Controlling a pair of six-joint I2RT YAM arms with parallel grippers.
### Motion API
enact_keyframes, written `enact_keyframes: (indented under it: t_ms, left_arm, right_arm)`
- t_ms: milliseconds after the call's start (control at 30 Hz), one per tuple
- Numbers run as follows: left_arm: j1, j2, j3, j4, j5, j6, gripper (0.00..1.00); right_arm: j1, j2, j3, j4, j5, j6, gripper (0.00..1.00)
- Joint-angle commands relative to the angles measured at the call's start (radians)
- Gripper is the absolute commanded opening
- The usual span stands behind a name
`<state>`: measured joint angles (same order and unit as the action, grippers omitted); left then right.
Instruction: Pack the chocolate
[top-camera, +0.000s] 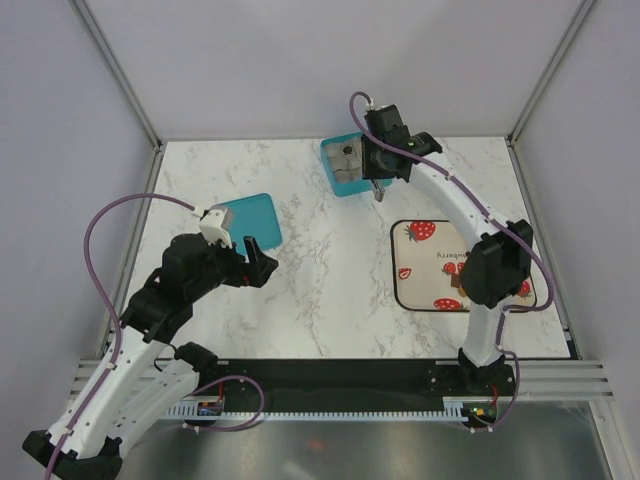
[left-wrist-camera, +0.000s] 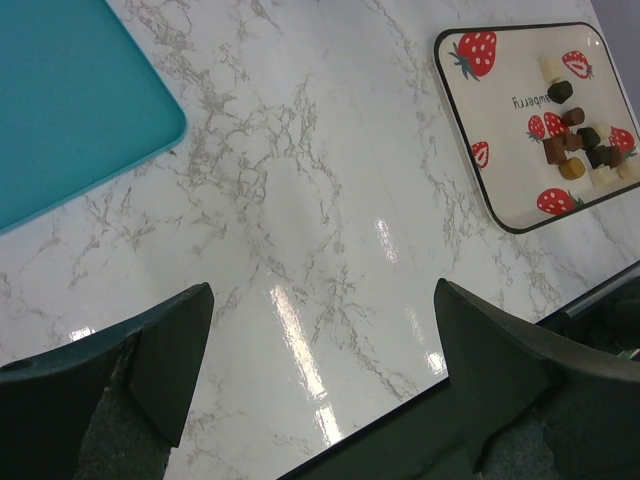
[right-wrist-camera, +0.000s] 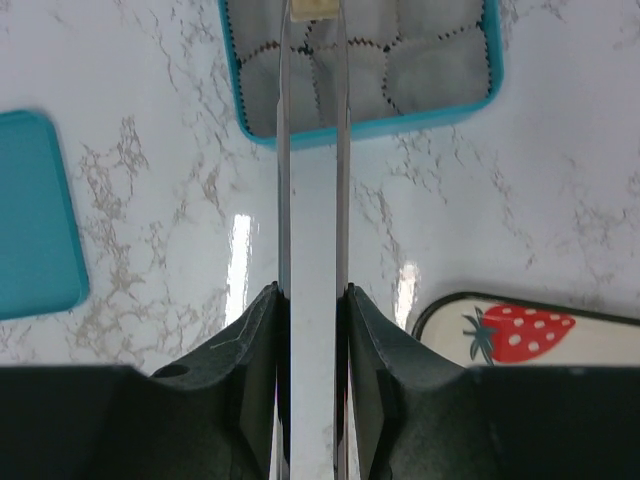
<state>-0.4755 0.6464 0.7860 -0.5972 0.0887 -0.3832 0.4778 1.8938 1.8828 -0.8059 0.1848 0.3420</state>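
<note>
Chocolate (left-wrist-camera: 580, 140) mostly sits unpacked on your strawberry tray (left-wrist-camera: 515, 70); your right tool (top-camera: 378, 193), clamped on one whitish piece (right-wrist-camera: 313, 8), hangs at the teal box (right-wrist-camera: 360, 128), your left tool (left-wrist-camera: 320, 300) spread empty.

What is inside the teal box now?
Grey compartments, the near ones looking empty. The right jaws pinch a whitish chocolate over the box, hiding what lies beneath them.

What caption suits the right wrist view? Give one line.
Right gripper holds a whitish chocolate over the teal box.
</note>
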Motion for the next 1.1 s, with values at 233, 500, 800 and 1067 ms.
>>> enact_keyframes:
  t_ms: [233, 500, 800, 1067]
  left_arm:
    - [-0.002, 0.004, 0.001, 0.013, 0.003, 0.032, 0.99]
    - [-0.002, 0.001, 0.002, 0.013, 0.002, 0.032, 0.99]
    - [-0.002, -0.001, 0.002, 0.013, -0.001, 0.033, 0.99]
    - [-0.002, 0.001, 0.002, 0.013, 0.0, 0.033, 0.99]
  right_arm:
    - [0.012, 0.201, 0.164, 0.24, -0.018, -0.003, 0.37]
    - [0.019, 0.287, 0.179, 0.335, -0.039, 0.008, 0.38]
    - [0.025, 0.37, 0.214, 0.349, -0.008, 0.011, 0.4]
    - [0.025, 0.396, 0.223, 0.35, 0.012, -0.008, 0.41]
